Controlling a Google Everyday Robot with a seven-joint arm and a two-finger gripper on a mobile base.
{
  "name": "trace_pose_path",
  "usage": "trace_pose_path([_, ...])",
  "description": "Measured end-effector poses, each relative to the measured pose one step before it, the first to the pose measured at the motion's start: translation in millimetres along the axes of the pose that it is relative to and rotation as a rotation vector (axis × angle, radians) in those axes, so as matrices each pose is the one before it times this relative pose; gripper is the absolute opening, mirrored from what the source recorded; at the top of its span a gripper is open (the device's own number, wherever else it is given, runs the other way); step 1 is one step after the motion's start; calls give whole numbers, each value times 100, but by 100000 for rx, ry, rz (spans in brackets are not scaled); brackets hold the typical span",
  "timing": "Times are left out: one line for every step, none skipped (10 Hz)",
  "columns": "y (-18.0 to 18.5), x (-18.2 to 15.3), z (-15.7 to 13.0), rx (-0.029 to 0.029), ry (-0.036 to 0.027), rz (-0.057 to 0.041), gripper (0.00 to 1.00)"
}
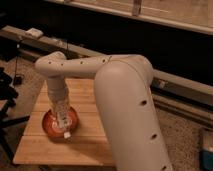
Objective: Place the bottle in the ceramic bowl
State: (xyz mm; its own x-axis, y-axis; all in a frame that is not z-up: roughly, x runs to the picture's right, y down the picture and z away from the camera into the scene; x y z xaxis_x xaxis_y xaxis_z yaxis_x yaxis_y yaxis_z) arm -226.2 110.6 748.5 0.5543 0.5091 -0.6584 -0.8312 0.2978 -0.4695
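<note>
My arm, thick, white and rounded, fills the lower right and centre of the frame as the nearest thing in view. It bends at an elbow and reaches left across the middle of the picture, then turns down at a wrist near the left of centre.

Below that wrist, my gripper points straight down in the lower left of the frame, over the right half of the bowl. It is letting go of the bottle, a slim white bottle with faint reddish marks, which is upright with its small pale cap at the bottom. The cap end sits at the bowl's near right rim; I cannot tell whether it touches the bowl.

The bowl is shallow, round and orange-red, and it rests on the left part of a light wooden table. Much of its inside is hidden behind my gripper and the bottle.

The table stands on a speckled grey floor, seen to the right and upper left. Beyond it, a long pale rail runs diagonally from the upper left toward the right edge, with a small white object resting on it at the upper left. Behind the rail the background is dark.
</note>
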Motion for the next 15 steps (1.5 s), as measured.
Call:
trace_pose_path([504,-1128,207,-21,72,-1923,44])
trace_pose_path([252,-601,29,-65,-54,-1249,54])
trace_pose_path([-143,-352,-99,151,-340,-529,62])
trace_pose_path([-116,-184,-11,-207,-40,-592,72])
trace_pose_path([-144,-38,17,-516,46,-508,79])
trace_pose_path([75,34,-21,-303,-19,-436,80])
trace_pose_path([67,88,62,-560,11,-540,80])
trace_pose_path([-36,100,-19,-493,5,-82,80])
trace_pose_path([-130,160,-15,-707,46,72,80])
trace_pose_path([-48,70,-31,-575,-287,-10,80])
trace_pose_path([30,178,-85,-813,-737,-161,80])
trace_pose_path([124,216,-291,-1011,-2015,-164,80])
trace_pose_path([-302,455,-641,-799,-2476,1563,80])
trace_pose_path([-429,254,-317,-360,-1476,1367,80])
trace_pose_path([262,-77,89,-204,-72,-265,80])
